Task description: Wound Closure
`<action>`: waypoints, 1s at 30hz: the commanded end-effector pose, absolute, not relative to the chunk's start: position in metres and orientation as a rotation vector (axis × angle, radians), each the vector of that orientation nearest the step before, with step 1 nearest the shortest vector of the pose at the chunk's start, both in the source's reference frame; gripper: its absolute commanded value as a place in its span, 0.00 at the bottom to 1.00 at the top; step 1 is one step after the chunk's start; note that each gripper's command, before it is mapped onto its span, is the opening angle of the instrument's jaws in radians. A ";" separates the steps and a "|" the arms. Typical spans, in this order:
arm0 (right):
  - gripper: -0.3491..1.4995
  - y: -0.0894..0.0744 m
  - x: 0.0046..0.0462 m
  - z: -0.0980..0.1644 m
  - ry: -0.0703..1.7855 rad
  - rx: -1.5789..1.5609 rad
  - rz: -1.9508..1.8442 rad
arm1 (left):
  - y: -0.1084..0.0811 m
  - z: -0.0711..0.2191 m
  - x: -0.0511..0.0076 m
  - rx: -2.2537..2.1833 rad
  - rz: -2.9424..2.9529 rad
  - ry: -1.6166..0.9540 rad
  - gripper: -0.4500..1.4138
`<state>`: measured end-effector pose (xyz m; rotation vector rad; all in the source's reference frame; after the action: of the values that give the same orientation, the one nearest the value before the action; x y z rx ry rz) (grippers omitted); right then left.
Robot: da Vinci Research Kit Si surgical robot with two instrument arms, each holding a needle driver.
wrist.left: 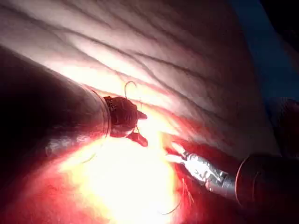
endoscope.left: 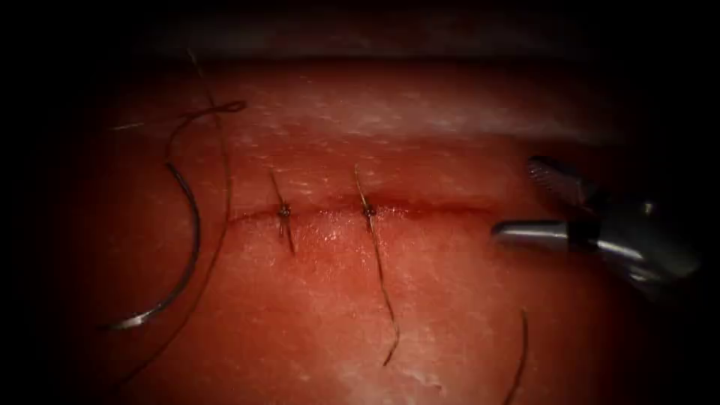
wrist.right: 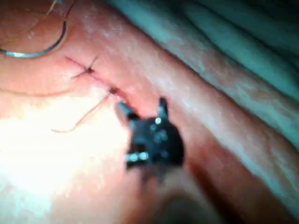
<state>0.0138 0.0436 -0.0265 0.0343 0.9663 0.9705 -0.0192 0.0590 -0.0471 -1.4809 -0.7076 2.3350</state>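
Right end effector (endoscope.left: 517, 202) apart, empty; needle (endoscope.left: 184, 255) loose on tissue (endoscope.left: 450, 300), far left.

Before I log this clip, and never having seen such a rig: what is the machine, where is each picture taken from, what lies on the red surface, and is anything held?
This is a surgical practice robot with two thin arms, each ending in a small two-jawed tool. The endoscope view looks down at the tissue, a piece of pork belly with a cut across it. Two knots already close part of the cut. The curved needle lies loose on the tissue left of the cut, its thread trailing beside it; it is not in the tissue. The right tool comes in from the right with jaws open, holding nothing. The wrist views look along each arm's shaft: the left tool also has open jaws and holds nothing.
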 end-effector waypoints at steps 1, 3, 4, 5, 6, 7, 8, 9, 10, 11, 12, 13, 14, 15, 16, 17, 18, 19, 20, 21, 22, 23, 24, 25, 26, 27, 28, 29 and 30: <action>0.99 0.044 0.0146 -0.026 0.972 0.039 0.967 | 0.059 -0.046 -0.0206 -1.488 2.338 -0.735 0.66; 0.99 0.044 0.0147 -0.026 0.972 0.038 0.967 | 0.058 -0.045 -0.0227 -1.481 2.333 -0.749 0.66; 0.99 0.044 0.0148 -0.026 0.975 0.043 0.964 | 0.058 -0.044 -0.0247 -1.460 2.324 -0.749 0.66; 0.99 0.043 0.0148 -0.026 0.973 0.041 0.957 | 0.058 -0.043 -0.0262 -1.439 2.310 -0.754 0.66; 0.99 0.043 0.0148 -0.026 0.973 0.038 0.951 | 0.059 -0.043 -0.0269 -1.425 2.297 -0.761 0.66; 0.99 0.043 0.0148 -0.026 0.971 0.039 0.950 | 0.059 -0.042 -0.0283 -1.400 2.270 -0.784 0.66; 0.99 0.043 0.0148 -0.025 0.968 0.040 0.949 | 0.059 -0.042 -0.0289 -1.395 2.265 -0.790 0.65; 0.99 0.043 0.0148 -0.025 0.966 0.041 0.948 | 0.059 -0.041 -0.0299 -1.381 2.251 -0.805 0.65; 0.99 0.043 0.0149 -0.025 0.969 0.047 0.945 | 0.058 -0.039 -0.0312 -1.348 2.229 -0.829 0.65; 0.99 0.043 0.0149 -0.025 0.970 0.050 0.943 | 0.058 -0.039 -0.0314 -1.340 2.229 -0.825 0.65; 0.99 0.043 0.0149 -0.026 0.968 0.051 0.942 | 0.057 -0.038 -0.0315 -1.334 2.231 -0.818 0.65; 0.99 0.043 0.0150 -0.026 0.969 0.054 0.941 | 0.057 -0.038 -0.0315 -1.320 2.233 -0.820 0.65; 0.99 0.043 0.0151 -0.025 0.968 0.057 0.933 | 0.057 -0.037 -0.0316 -1.313 2.238 -0.819 0.65; 0.99 0.043 0.0153 -0.025 0.969 0.057 0.932 | 0.056 -0.037 -0.0315 -1.311 2.242 -0.813 0.65; 0.99 0.043 0.0154 -0.025 0.969 0.055 0.926 | 0.056 -0.037 -0.0314 -1.309 2.245 -0.805 0.65; 0.99 0.043 0.0157 -0.025 0.967 0.051 0.914 | 0.057 -0.036 -0.0313 -1.304 2.247 -0.787 0.65; 0.99 0.043 0.0159 -0.026 0.960 0.051 0.900 | 0.057 -0.036 -0.0311 -1.299 2.249 -0.770 0.65; 0.98 0.043 0.0162 -0.026 0.954 0.060 0.895 | 0.057 -0.036 -0.0308 -1.289 2.254 -0.751 0.65; 0.91 0.042 0.0171 -0.026 0.975 0.132 0.845 | 0.058 -0.035 -0.0295 -1.259 2.265 -0.705 0.65; 0.88 0.042 0.0173 -0.027 0.985 0.155 0.830 | 0.059 -0.035 -0.0289 -1.249 2.264 -0.700 0.65; 0.88 0.042 0.0176 -0.027 0.991 0.163 0.815 | 0.059 -0.035 -0.0283 -1.228 2.263 -0.695 0.65; 0.88 0.042 0.0181 -0.027 0.993 0.166 0.806 | 0.059 -0.034 -0.0276 -1.194 2.253 -0.694 0.65; 0.88 0.042 0.0183 -0.027 0.994 0.166 0.801 | 0.060 -0.034 -0.0273 -1.167 2.253 -0.698 0.65; 0.89 0.042 0.0187 -0.027 0.994 0.164 0.793 | 0.060 -0.034 -0.0270 -1.126 2.245 -0.709 0.65; 0.90 0.042 0.0189 -0.027 0.995 0.163 0.788 | 0.061 -0.034 -0.0270 -1.091 2.224 -0.722 0.65; 0.91 0.042 0.0190 -0.027 0.994 0.157 0.786 | 0.061 -0.034 -0.0271 -1.067 2.202 -0.732 0.65; 0.93 0.042 0.0191 -0.027 0.993 0.150 0.784 | 0.063 -0.035 -0.0275 -1.015 2.120 -0.763 0.65; 0.93 0.042 0.0191 -0.027 0.993 0.150 0.784 | 0.063 -0.036 -0.0277 -1.024 2.063 -0.790 0.65; 0.93 0.042 0.0189 -0.027 0.993 0.151 0.783 | 0.064 -0.036 -0.0278 -1.047 2.004 -0.823 0.64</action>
<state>0.0184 0.0418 -0.0272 0.1518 0.9903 0.7833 -0.0274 0.0651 -0.0373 -1.0771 -0.8525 1.9348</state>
